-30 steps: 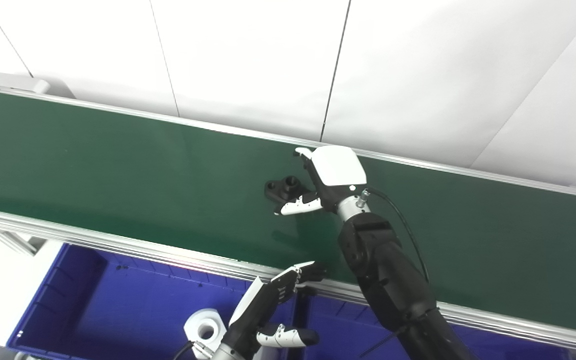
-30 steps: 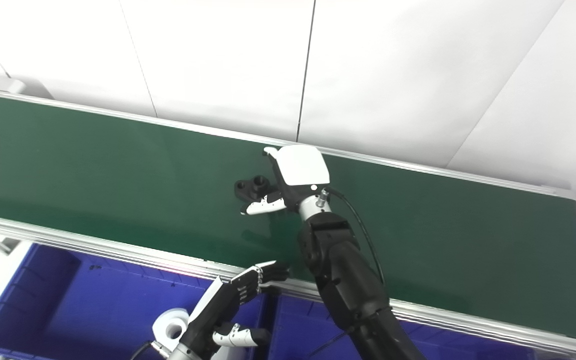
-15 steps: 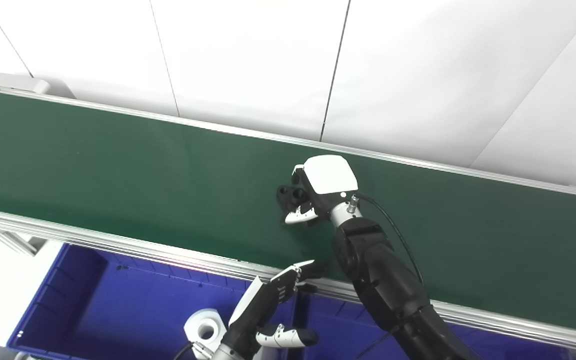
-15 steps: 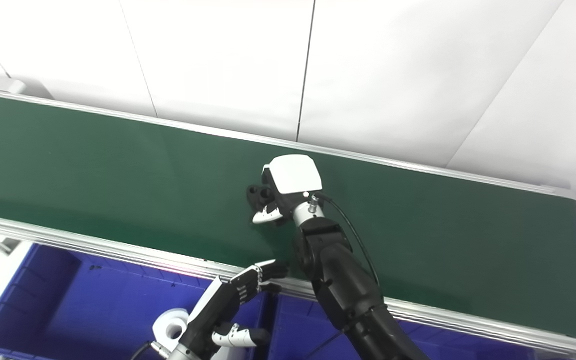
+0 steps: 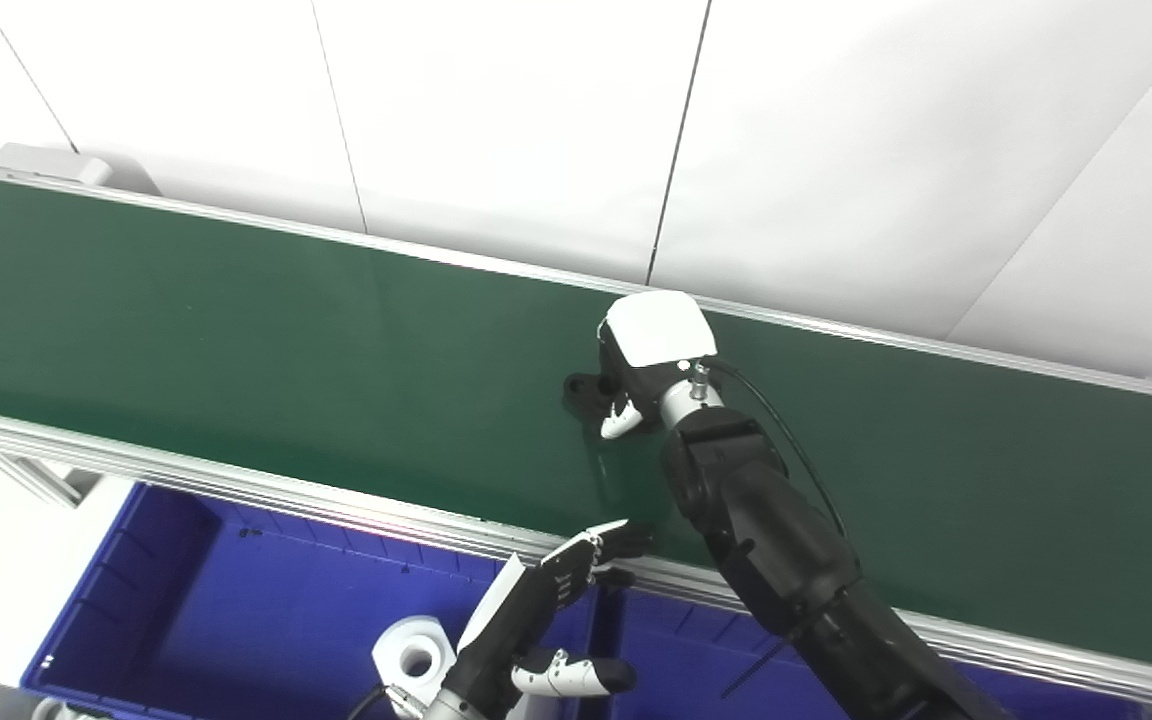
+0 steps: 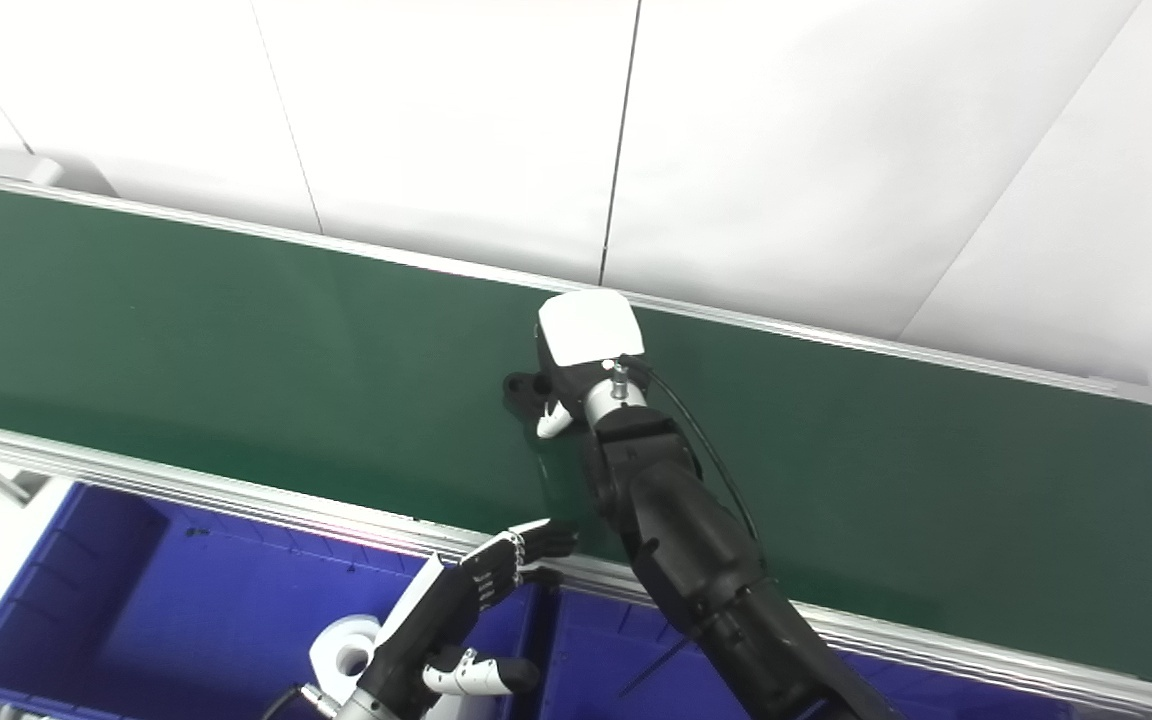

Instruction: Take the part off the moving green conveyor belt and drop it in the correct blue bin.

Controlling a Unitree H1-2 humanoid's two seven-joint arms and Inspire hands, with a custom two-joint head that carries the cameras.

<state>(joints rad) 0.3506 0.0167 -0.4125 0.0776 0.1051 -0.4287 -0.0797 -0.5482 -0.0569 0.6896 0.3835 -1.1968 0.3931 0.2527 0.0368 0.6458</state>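
Observation:
A small black part point(image 5: 584, 386) lies on the green conveyor belt point(image 5: 236, 350) near its middle. My right hand point(image 5: 641, 365) is over it with its fingers curled around it; only the part's left end shows past the hand, also in the right eye view point(image 6: 524, 385). The part still seems to rest on the belt. My left hand point(image 5: 546, 625) is open and empty, low at the front over the blue bins.
A blue bin point(image 5: 186, 600) lies below the belt's front rail at the left, with a white ring-shaped part point(image 5: 414, 655) in it. A second blue bin point(image 5: 681, 665) adjoins it on the right. A white wall stands behind the belt.
My right hand came down on the black part and closed its fingers around it as the part drifted right. The left hand stayed still. The camera shifted slightly.

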